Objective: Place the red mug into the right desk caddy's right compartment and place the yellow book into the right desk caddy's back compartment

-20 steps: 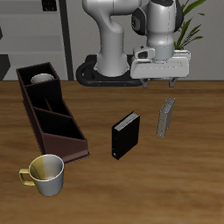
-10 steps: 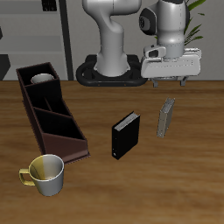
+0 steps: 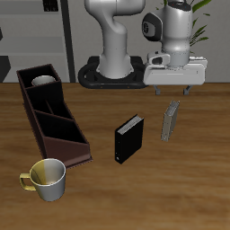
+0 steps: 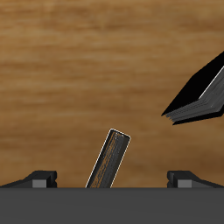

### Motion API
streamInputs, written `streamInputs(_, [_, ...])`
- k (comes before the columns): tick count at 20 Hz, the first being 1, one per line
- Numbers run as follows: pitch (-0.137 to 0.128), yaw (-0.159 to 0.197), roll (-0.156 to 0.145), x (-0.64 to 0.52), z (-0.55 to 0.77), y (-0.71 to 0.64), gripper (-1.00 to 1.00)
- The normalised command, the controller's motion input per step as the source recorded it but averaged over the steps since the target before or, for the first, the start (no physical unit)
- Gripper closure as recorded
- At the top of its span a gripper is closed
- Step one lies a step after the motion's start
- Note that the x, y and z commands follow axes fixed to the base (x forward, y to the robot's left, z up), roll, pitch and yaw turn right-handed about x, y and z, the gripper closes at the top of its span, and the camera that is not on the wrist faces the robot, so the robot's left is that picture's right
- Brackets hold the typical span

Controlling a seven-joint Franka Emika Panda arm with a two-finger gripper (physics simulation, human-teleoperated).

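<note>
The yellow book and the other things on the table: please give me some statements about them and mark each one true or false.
1. The yellow book stands upright on the table, outside the right desk caddy. True.
2. The gripper is closed on the yellow book. False: it hangs above the book, open and empty.
3. The black book lies flat inside the caddy. False: it stands on the table between the caddy and the yellow book.
4. The yellow-and-white mug sits on the table near the caddy's front end. True.
5. The back compartment holds a book. False: it holds something round and white.
</note>
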Motion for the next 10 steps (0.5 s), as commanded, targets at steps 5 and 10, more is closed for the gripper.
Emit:
streamInputs(5, [0.019,-0.030,0.025,-0.02,-0.22,-0.02,-1.00])
streamInputs(10, [-0.001,-0.012,-0.010,-0.09,-0.21,-0.02,-1.00])
